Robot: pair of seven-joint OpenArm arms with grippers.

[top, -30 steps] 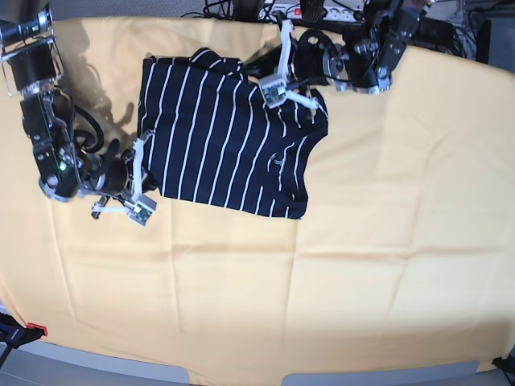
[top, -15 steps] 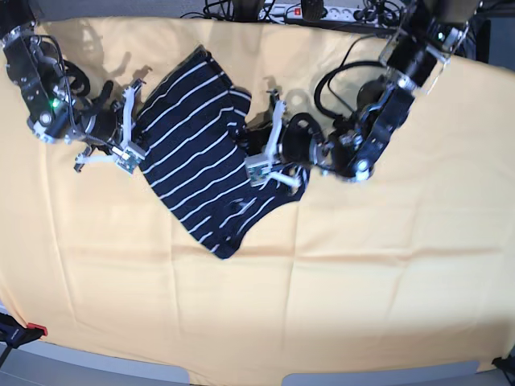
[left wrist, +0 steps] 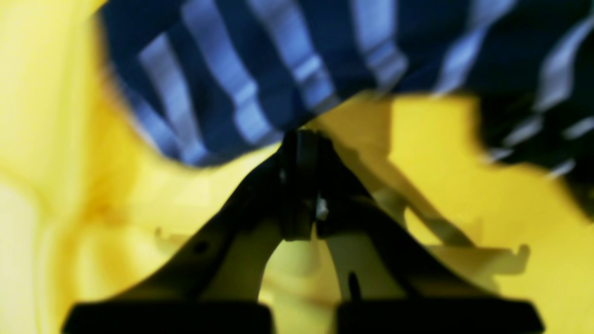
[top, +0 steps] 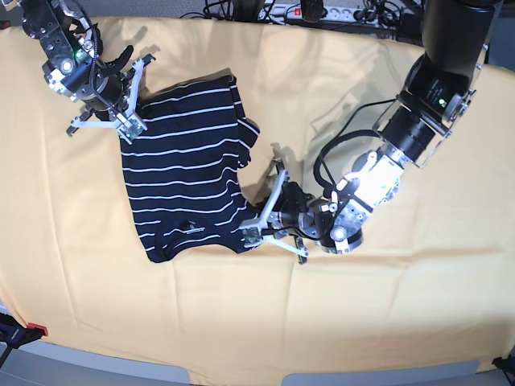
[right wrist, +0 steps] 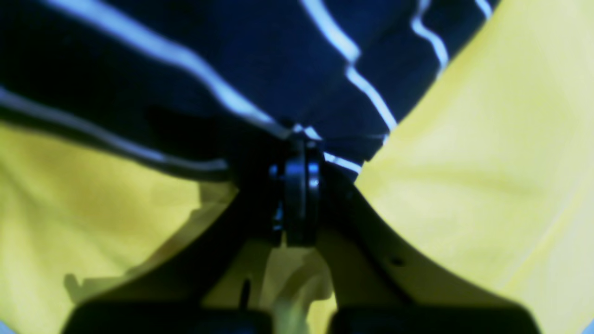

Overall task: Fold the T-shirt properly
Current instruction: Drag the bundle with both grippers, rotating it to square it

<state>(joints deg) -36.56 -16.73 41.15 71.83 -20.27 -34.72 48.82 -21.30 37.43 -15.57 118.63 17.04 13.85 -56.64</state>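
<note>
My right gripper (top: 127,129) and left gripper (top: 251,235) are each pinched tight on a corner of the dark striped cloth T-shirt (top: 185,177), spread on the yellow tablecloth (top: 386,305). I should move both together, slowly, keeping it flat.

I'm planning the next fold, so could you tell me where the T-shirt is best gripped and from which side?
Judging by how it lies, grip the T-shirt at its thin corners, coming in from outside, along the cloth. The shut right gripper and left gripper already pinch two opposite corners this way.
</note>
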